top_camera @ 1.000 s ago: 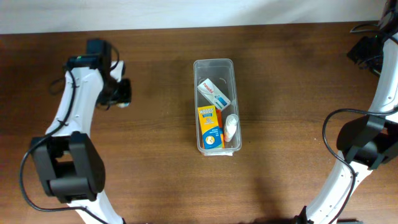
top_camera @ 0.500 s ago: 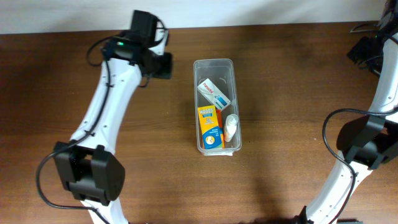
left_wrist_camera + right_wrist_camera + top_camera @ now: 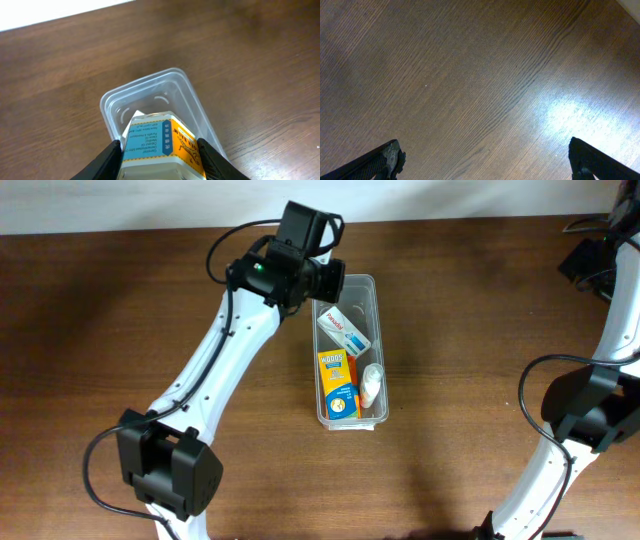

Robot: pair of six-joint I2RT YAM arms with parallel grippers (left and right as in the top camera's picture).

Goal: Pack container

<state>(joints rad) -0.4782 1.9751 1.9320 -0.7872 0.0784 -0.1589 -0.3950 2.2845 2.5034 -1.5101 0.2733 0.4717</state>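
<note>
Clear-plastic, likely light, stiff, slippery: gripping container (image 3: 362, 292) best by a long rim. Lying on tabletop (image 3: 480, 330). Pinching orange-blue box (image 3: 157, 145) over container's far end with left fingers (image 3: 107, 161); splaying right fingers (image 3: 385, 160) wide, empty.

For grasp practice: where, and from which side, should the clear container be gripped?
Probably the right long wall of the container near its far end, pinched from above: its rim is thin and upright, that end looks bare inside, and the left gripper, holding a box, crowds the left.
</note>
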